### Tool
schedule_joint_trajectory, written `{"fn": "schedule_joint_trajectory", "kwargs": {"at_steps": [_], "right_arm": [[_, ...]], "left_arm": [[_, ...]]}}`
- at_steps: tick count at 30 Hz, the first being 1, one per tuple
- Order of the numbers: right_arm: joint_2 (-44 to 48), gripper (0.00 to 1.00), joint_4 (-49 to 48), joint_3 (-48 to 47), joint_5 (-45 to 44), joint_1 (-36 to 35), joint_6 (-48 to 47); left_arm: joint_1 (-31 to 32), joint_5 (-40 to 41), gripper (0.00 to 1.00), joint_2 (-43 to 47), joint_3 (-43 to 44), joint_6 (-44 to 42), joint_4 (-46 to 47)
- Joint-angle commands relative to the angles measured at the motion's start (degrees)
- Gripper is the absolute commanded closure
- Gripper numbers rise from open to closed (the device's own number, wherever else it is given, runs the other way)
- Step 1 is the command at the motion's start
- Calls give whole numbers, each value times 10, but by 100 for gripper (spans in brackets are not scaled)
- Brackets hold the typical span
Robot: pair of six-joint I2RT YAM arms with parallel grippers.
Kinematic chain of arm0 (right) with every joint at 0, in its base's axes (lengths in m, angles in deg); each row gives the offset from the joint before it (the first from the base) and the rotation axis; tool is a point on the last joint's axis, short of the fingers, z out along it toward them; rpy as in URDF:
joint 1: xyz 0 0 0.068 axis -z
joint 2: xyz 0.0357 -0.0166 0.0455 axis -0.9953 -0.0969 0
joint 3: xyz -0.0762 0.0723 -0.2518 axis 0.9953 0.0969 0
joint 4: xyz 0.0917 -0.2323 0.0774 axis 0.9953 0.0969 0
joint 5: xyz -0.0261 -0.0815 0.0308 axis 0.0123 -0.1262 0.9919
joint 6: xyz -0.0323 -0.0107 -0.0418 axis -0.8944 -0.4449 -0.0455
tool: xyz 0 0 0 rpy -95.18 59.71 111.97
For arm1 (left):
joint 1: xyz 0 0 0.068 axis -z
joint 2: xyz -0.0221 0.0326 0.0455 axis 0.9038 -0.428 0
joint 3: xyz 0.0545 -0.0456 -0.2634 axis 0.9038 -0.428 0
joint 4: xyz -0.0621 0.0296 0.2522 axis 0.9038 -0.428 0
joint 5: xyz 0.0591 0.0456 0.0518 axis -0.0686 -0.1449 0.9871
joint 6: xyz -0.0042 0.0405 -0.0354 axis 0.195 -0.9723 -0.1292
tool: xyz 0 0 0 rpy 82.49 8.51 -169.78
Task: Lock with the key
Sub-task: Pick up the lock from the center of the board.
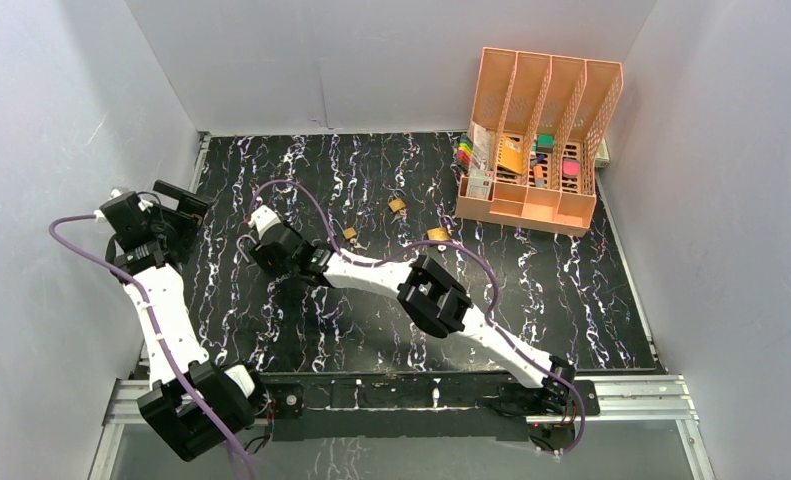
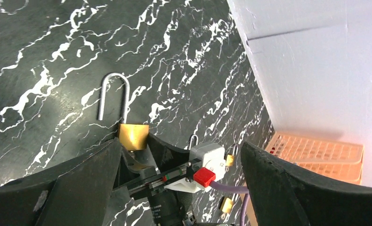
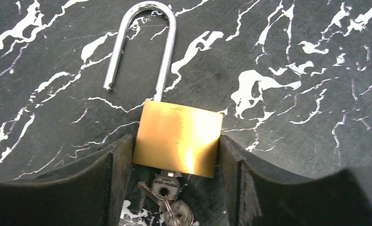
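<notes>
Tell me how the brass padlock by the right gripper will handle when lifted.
The padlock looks like solid brass, so it is probably rigid and heavy for its size. Its glossy flat sides may slip in the right gripper. The open shackle may pivot, and the keys will likely dangle.

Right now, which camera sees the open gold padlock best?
The right wrist camera: the padlock fills it, shackle open, key at its base. The left wrist camera shows it small, half hidden by the right gripper. The top camera barely shows it.
</notes>
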Motion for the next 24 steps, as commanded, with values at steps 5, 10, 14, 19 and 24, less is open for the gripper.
{"fn": "schedule_joint_trajectory", "kwargs": {"at_steps": [5,10,14,19,24], "right_arm": [[2,68,13,75,-35,0,3],[90,78,-21,217,-16,21,20],[200,79,-103,382,19,46,20],[318,78,-141,538,57,63,-12],[424,77,-180,655,135,91,11]], "left_arm": [[-2,-164,2,-3,14,-58,98],[31,-344,2,-19,43,-117,179],[94,-471,2,-27,55,-162,229],[177,-671,2,-35,50,-238,230],[196,-636,2,-33,17,-243,257]]}}
